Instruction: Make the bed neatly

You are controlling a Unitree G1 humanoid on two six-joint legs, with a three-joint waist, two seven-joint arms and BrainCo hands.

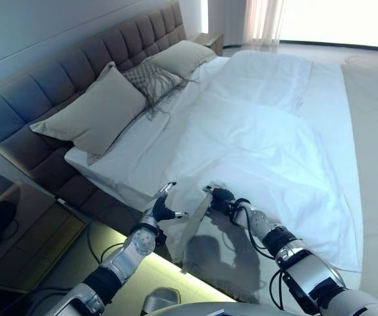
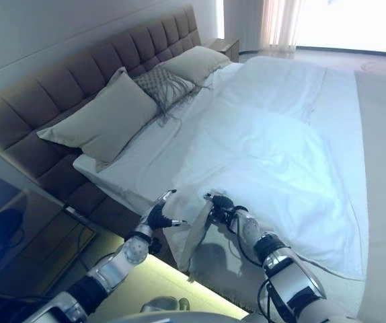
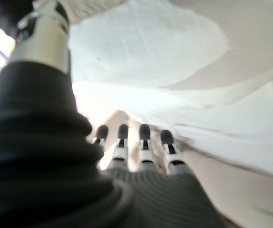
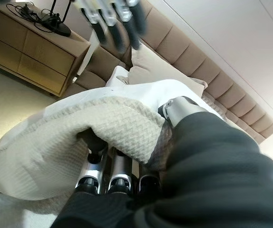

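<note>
- right hand (image 1: 223, 196) sits nearest, at the bed's near side edge; its fingers curl under a fold of the cream blanket (image 4: 55, 137), pinching it, probably so it can be drawn up.
- left hand (image 1: 161, 209) is just beside it, fingers straight and loosely spread, holding nothing, apparently moving toward the right hand.
- duvet lies rumpled across the mattress; pillows (image 1: 97, 108) lean on the headboard (image 1: 44, 85).

right hand (image 4: 109, 175) fingertips buried under blanket (image 4: 79, 137), grip perhaps closed, nightstand (image 1: 24, 237) cropped
</note>
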